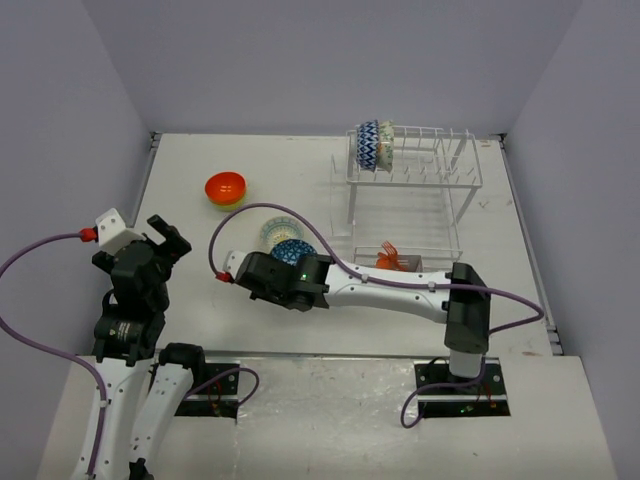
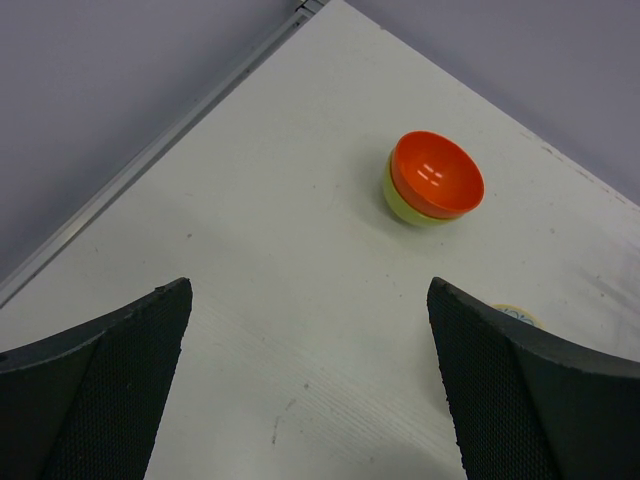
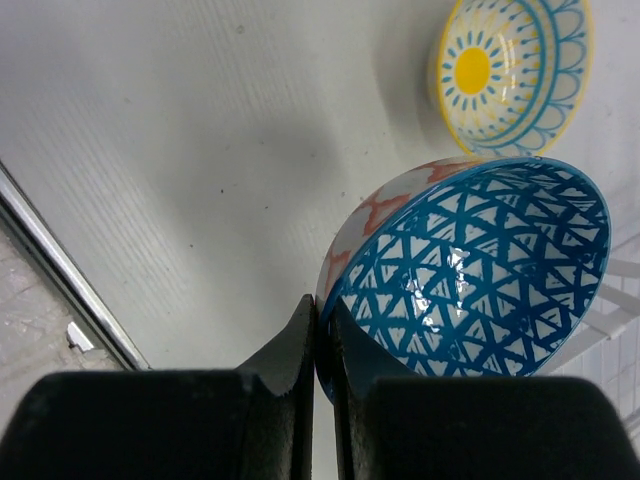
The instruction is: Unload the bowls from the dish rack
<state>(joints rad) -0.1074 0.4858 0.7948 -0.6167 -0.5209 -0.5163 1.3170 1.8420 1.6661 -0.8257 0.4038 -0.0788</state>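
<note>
White tabletop [image 2: 290, 240] lies bare around my left gripper [image 2: 305, 300], near the left edge; its jaws stand wide apart, holding nothing. Then the orange bowl [image 2: 437, 172] sits nested in the lime-green bowl [image 2: 408, 212], mouths up. My right gripper [image 3: 322, 320] pinches the rim of the tilted red-pink bowl [image 3: 480, 270], just beside the yellow bowl [image 3: 512, 70]. On the dish rack [image 1: 440, 160], top left, the zigzag bowl [image 1: 372, 146] stands on edge, mouth facing right.

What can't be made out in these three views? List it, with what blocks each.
Top view: how the right hand grips the red-pink bowl, covered by its own wrist.
Top view: whether another bowl sits behind the zigzag bowl in the dish rack; too small.
Left wrist view: the pale yellow bowl, nearly all behind a finger.
</note>
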